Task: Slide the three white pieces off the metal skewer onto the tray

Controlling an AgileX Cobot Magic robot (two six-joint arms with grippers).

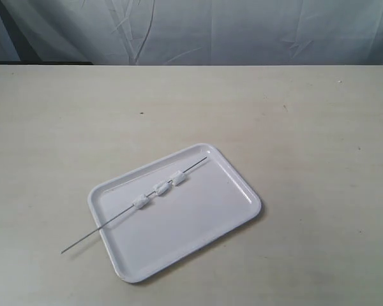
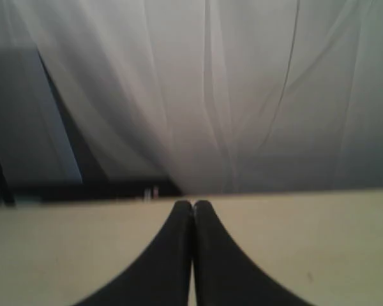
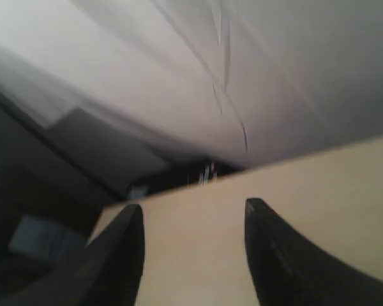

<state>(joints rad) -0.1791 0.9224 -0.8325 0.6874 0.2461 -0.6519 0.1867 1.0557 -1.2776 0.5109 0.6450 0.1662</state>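
Where the left pincer (image 2: 193, 207) shows in its own wrist view, its two dark fingers press together tip to tip, clenched on nothing. It hangs above the bare pale surface (image 2: 306, 242), with a grey cloth (image 2: 242, 95) hanging beyond the far edge. How it stands to the tray cannot be told, since the exterior view takes in neither pincer. In that view the skewer (image 1: 115, 218) lies slanted. Its left end juts past the left rim of the tray (image 1: 179, 236) and out over the surface, and its right end reaches close to the tray's far corner. The three white pieces (image 1: 160, 188) sit threaded along its middle stretch, over the far-left part of the tray, in a row with small gaps between them. The tray's near and right part lies bare, and open surface spreads on every side of it. Whether the pieces touch the tray floor is too fine to make out. The right pincer (image 3: 195, 213) is released, its fingers well apart with only surface between them; its view is blurred.
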